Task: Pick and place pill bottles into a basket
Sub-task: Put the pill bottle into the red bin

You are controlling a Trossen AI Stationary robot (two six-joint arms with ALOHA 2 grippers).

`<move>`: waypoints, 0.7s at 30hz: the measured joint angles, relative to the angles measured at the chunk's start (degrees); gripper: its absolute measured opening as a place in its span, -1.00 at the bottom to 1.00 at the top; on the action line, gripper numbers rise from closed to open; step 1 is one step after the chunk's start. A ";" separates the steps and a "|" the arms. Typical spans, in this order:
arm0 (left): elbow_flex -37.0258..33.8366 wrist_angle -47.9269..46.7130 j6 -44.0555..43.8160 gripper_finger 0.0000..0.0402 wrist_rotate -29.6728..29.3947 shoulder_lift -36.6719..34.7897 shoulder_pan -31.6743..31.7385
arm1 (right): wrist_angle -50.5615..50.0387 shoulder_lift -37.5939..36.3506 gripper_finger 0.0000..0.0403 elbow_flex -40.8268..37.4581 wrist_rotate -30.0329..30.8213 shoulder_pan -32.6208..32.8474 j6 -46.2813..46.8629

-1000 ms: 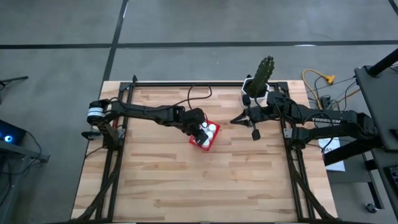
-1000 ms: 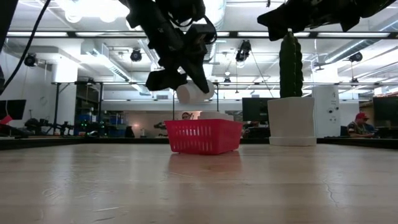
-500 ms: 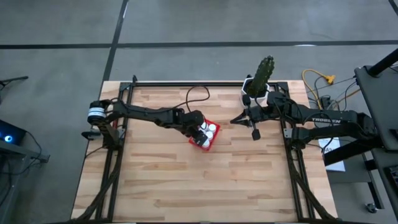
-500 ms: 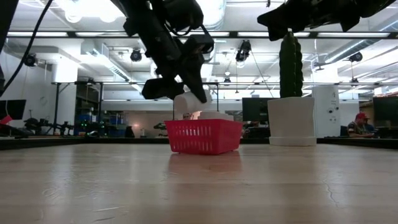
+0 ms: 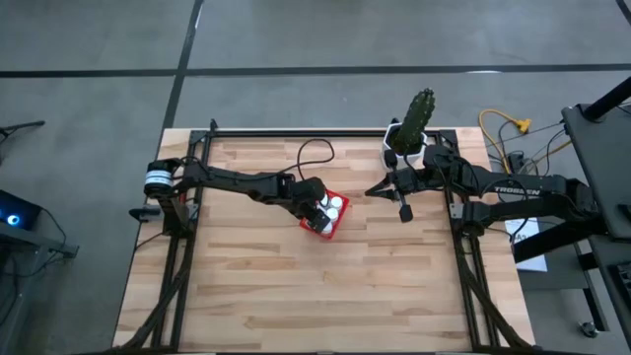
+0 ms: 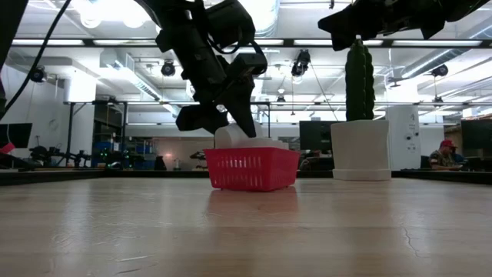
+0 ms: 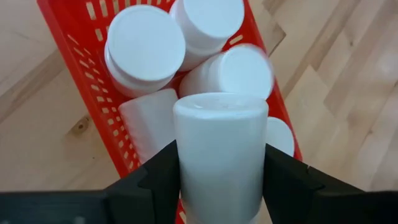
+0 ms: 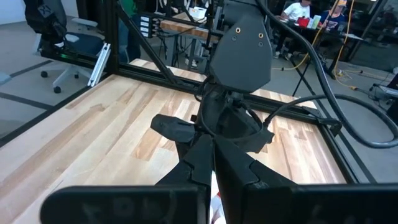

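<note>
Left hand is gripping a pill bottle by its sides, right over the basket w/ others inside. Looks light, stiff, prob slick plastic imo, so I'd grip mid-body. Right hand sits closed near the cactus pot.

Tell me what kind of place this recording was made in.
Probably a robotics lab or open workshop: a wooden table in a black frame on a concrete floor, with exposed ceiling lights, desks with monitors and seated people beyond it.
</note>
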 joint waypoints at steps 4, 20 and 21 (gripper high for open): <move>0.00 0.08 0.00 -0.13 0.00 0.00 0.00 | -0.01 0.00 -0.96 0.00 0.00 0.00 0.00; 0.31 0.02 0.37 -0.10 0.66 -0.02 0.80 | -0.01 0.00 -0.96 0.00 -0.02 -0.01 0.45; 0.30 0.02 0.67 -0.10 0.70 -0.02 0.83 | -0.01 0.00 -0.96 0.00 -0.02 0.00 0.49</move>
